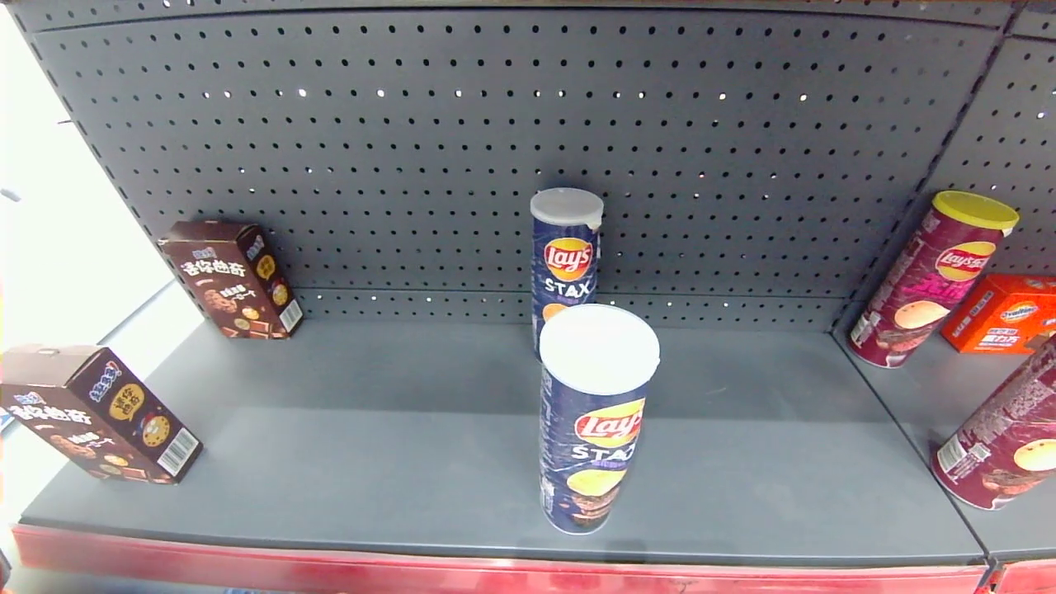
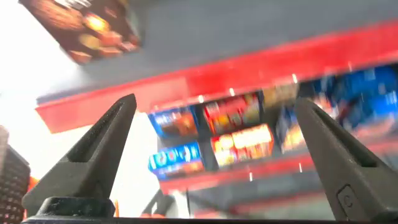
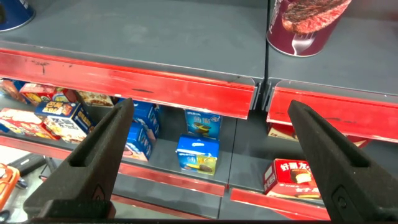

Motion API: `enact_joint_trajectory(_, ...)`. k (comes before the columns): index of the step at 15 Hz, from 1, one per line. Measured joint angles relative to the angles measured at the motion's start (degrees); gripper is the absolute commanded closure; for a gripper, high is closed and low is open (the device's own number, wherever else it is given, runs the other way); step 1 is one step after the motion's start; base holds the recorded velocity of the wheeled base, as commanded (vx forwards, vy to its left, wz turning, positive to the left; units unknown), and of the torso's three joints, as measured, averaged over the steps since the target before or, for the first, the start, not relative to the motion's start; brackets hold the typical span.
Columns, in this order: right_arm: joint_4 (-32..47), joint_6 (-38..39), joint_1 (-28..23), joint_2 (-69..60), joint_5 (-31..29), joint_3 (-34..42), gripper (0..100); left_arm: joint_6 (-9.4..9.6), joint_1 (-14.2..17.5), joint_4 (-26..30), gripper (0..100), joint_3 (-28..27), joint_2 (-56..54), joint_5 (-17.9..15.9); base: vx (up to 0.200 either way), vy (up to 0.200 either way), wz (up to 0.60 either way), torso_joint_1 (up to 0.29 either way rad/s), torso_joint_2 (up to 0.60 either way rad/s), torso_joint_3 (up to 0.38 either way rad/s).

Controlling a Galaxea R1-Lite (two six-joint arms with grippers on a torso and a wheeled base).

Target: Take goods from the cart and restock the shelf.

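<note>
1. A grey metal shelf [image 1: 346, 429] with a perforated back panel spans the head view.
2. Two tall dark blue chip cans with white lids stand upright mid-frame. The front can [image 1: 596, 421] is near the shelf's edge, and the rear can [image 1: 565, 264] is close behind it by the back panel.
3. At the left sit two brown cardboard boxes: the back cookie box [image 1: 235, 276] and the lower-left cookie box [image 1: 95, 412].
4. At the right edge are a maroon can with a yellow lid [image 1: 932, 280], an orange box [image 1: 1002, 313] and a second maroon can [image 1: 1002, 445].
5. The left gripper [image 2: 214, 99] is released, its fingers wide apart and empty.
6. The right gripper [image 3: 209, 103] is likewise released and empty, facing the shelf's red front strip [image 3: 124, 78].
</note>
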Motion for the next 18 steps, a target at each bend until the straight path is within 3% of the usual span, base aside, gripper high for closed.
enact_joint_trajectory(8,0.0,0.0,0.0,0.0,0.0,0.0,0,-1.13,1.9,0.1,0,0.1,-5.7,-0.1,0.000,0.000,0.00,0.000,0.00,0.000)
enact_joint_trajectory(12,0.0,0.0,0.0,0.0,0.0,0.0,0,-3.68,3.2,3.0,0,0.2,-8.4,0.5,0.000,0.000,0.00,0.000,0.00,0.000)
enact_joint_trajectory(13,0.0,0.0,0.0,0.0,0.0,0.0,0,-4.79,3.3,3.0,0,0.2,-8.6,0.5,0.000,0.000,0.00,0.000,0.00,0.000)
enact_joint_trajectory(14,0.0,0.0,0.0,0.0,0.0,0.0,0,-7.29,3.3,3.0,0,0.1,-8.7,0.6,0.000,0.000,0.00,0.000,0.00,0.000)
enact_joint_trajectory(16,0.0,0.0,0.0,0.0,0.0,0.0,0,-8.33,3.3,3.0,0,0.1,-8.8,1.0,0.000,0.000,0.00,0.000,0.00,0.000)
enact_joint_trajectory(17,0.0,0.0,0.0,0.0,0.0,0.0,0,-8.39,3.3,3.0,0,0.1,-8.9,2.4,0.000,0.000,0.00,0.000,0.00,0.000)
enact_joint_trajectory(18,0.0,0.0,0.0,0.0,0.0,0.0,0,-8.59,3.3,3.0,0,0.1,-8.9,6.7,0.000,0.000,0.00,0.000,0.00,0.000)
